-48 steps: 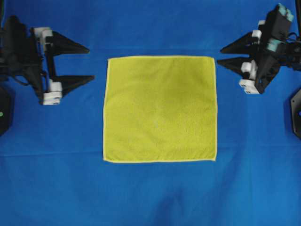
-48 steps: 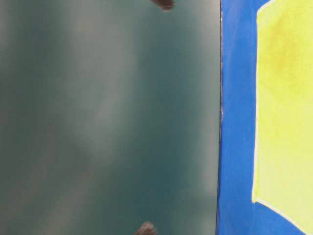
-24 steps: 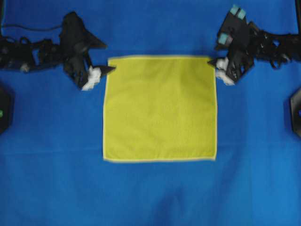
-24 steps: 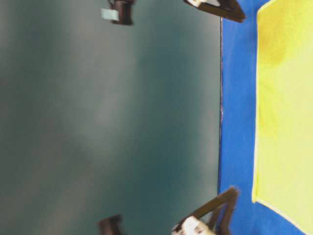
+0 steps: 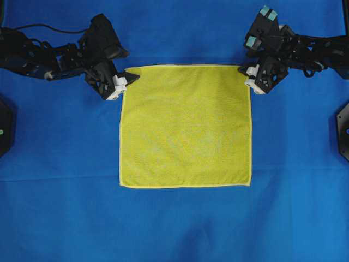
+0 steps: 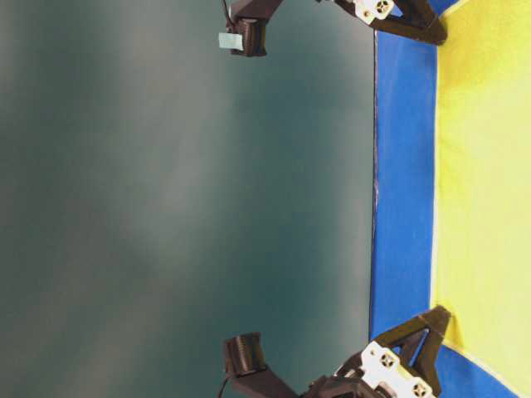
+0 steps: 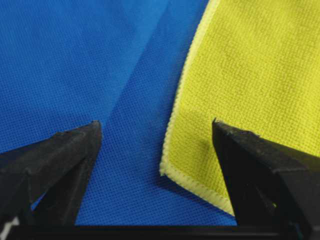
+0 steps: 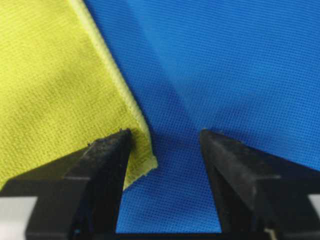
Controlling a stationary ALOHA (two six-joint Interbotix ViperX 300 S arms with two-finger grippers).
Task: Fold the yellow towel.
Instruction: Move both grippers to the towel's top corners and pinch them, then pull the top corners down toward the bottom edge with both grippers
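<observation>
A: Where is the yellow towel [image 5: 185, 126]?

B: Flat and unfolded in the middle of the overhead frame, square on the blue cloth [image 5: 60, 207].

A: And the left gripper [image 5: 124, 83]?

B: At the towel's upper left corner. In its wrist view the jaws stand wide apart, one fingertip over blue cloth, the other over yellow, the corner lying between them. Nothing is gripped.

A: The right gripper [image 5: 247, 76]?

B: At the upper right corner, jaws parted too. Its wrist view shows one fingertip over the towel's edge, the other over the blue, the corner in the gap.

A: Is the towel lifted anywhere?

B: No, every hem lies flat.
</observation>
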